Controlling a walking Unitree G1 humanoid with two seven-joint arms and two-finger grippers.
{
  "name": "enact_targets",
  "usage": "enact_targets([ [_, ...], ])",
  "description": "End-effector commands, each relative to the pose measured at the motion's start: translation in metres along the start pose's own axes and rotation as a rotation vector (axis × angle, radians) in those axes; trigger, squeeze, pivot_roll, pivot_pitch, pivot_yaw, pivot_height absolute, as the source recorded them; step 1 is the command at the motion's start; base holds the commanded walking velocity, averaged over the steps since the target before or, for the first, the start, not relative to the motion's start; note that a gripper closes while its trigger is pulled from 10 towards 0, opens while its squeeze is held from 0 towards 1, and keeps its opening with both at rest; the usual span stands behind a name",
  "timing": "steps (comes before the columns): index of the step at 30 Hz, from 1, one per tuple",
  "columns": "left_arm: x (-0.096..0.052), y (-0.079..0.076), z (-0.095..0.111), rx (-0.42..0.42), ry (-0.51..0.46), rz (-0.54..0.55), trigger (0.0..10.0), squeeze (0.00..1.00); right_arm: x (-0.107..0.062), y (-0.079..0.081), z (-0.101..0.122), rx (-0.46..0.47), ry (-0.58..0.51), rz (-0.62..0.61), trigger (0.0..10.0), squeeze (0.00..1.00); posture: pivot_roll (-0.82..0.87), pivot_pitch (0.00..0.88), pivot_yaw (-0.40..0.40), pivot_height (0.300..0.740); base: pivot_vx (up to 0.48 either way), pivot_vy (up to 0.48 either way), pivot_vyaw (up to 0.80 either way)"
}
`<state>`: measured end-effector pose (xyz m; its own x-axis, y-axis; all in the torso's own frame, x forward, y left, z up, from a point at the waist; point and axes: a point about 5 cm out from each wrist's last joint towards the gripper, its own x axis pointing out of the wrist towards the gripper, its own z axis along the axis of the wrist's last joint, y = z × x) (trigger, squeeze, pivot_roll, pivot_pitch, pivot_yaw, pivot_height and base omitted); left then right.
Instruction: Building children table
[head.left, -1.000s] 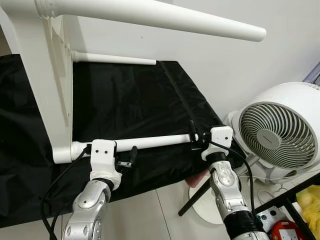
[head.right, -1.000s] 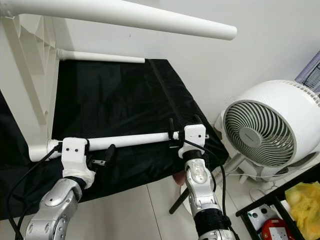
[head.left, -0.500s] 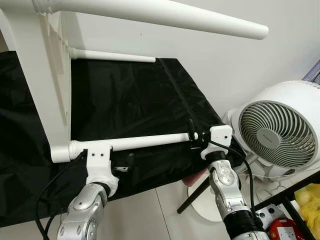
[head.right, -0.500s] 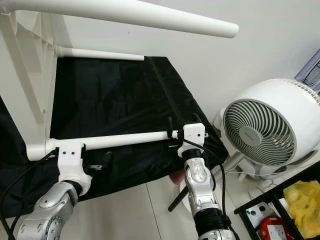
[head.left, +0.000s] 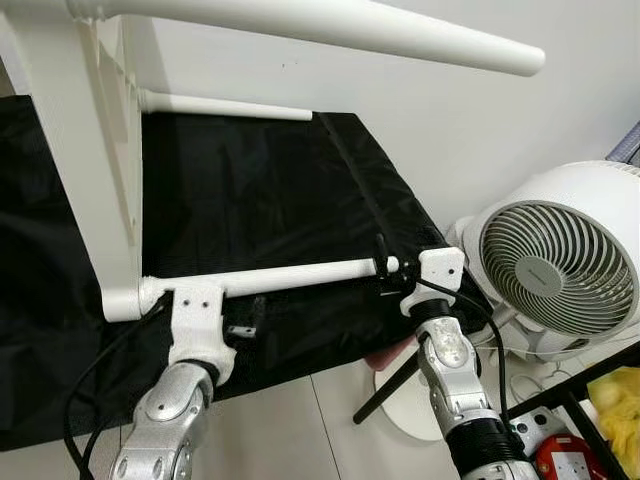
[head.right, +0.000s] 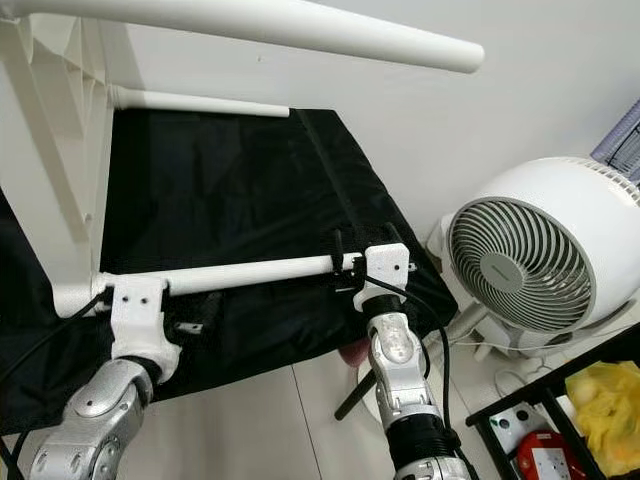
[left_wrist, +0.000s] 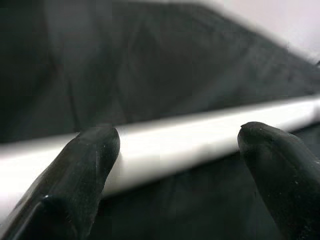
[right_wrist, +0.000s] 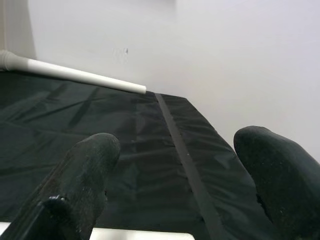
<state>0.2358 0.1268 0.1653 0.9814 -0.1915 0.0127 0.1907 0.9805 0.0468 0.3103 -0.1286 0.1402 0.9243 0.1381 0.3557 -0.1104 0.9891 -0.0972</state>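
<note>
Gripping nothing yet on the left: left gripper (left_wrist: 175, 150) sits with fingers (left_wrist: 82, 170) spread apart, the near table leg (head.left: 290, 277) running between them, close to the socket end where that leg meets the tabletop (head.left: 85, 150). Probably parked there to steady or twist the leg near its joint. Right gripper (head.left: 385, 272) up at the leg's free tip, fingers also apart in the wrist view, so just bracketing the end, not clamped. Looks like a two-point hold to keep the leg straight while seating it. Tabletop tipped on its edge on the black cloth (head.left: 270, 190), far leg (head.left: 225, 105) and upper leg (head.left: 330, 25) already sticking out toward the wall. White fan (head.left: 555, 265) just beside the right arm, so watch that elbow.
</note>
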Motion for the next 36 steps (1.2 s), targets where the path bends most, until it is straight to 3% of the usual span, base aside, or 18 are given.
enact_targets([
  [1, 0.001, -0.007, 0.001, 0.031, -0.023, -0.057, 10.0, 0.00, -0.002, -0.004, -0.003, -0.009, 0.018, -0.003, 10.0, 0.00, 0.11, 0.057, -0.166, 0.740, 0.000, 0.000, 0.00],
  [2, 0.008, -0.009, 0.004, 0.090, -0.058, -0.075, 10.0, 0.00, -0.003, -0.004, -0.003, -0.016, 0.023, -0.004, 10.0, 0.00, 0.11, 0.053, -0.165, 0.740, 0.000, 0.000, 0.00],
  [14, 0.014, -0.012, 0.004, 0.169, -0.151, -0.093, 10.0, 0.00, -0.009, -0.004, -0.008, -0.019, 0.042, -0.011, 10.0, 0.00, 0.10, 0.031, -0.156, 0.740, 0.000, 0.000, 0.00],
  [29, 0.022, -0.012, -0.004, 0.142, -0.202, -0.073, 10.0, 0.00, -0.015, 0.002, -0.010, -0.017, 0.059, 0.013, 10.0, 0.00, 0.09, 0.023, -0.171, 0.740, 0.000, 0.000, 0.00],
  [36, 0.028, -0.010, -0.003, 0.156, -0.233, -0.081, 10.0, 0.00, -0.015, 0.001, -0.011, -0.027, 0.063, 0.014, 10.0, 0.00, 0.09, 0.031, -0.168, 0.740, 0.000, 0.000, 0.57],
])
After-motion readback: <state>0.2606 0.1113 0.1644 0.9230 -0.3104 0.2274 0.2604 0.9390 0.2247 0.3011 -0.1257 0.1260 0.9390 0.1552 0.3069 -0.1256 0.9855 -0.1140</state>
